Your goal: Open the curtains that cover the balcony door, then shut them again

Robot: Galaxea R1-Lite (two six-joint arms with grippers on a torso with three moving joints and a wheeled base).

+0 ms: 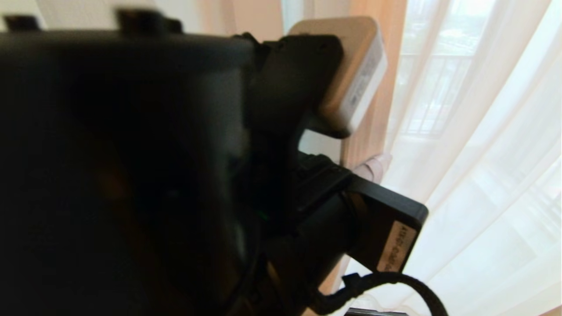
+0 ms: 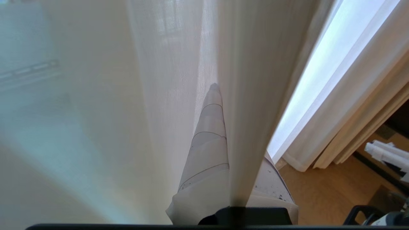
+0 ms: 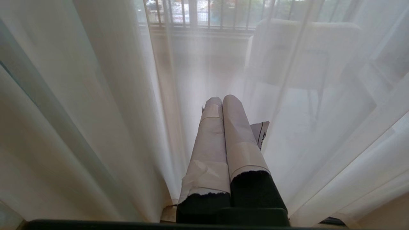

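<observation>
The curtains (image 2: 179, 64) are sheer, finely woven matt cloth. Gripper fingers (image 3: 233, 134) wear pale matt tape. At four o'clock, the floor (image 2: 322, 191) looks wooden.

Your left gripper (image 2: 220, 95) sits within the curtains (image 2: 153, 95), a fold between its fingers (image 2: 207, 143); the railing (image 3: 198, 12) lies behind them.

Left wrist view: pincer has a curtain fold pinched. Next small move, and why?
Probably draw the left pincer sideways, keeping its grip. It is shut on a fold of the curtain, and sheer fabric hangs across the glass, so the panel looks closed. The right pincer sits shut, empty.
</observation>
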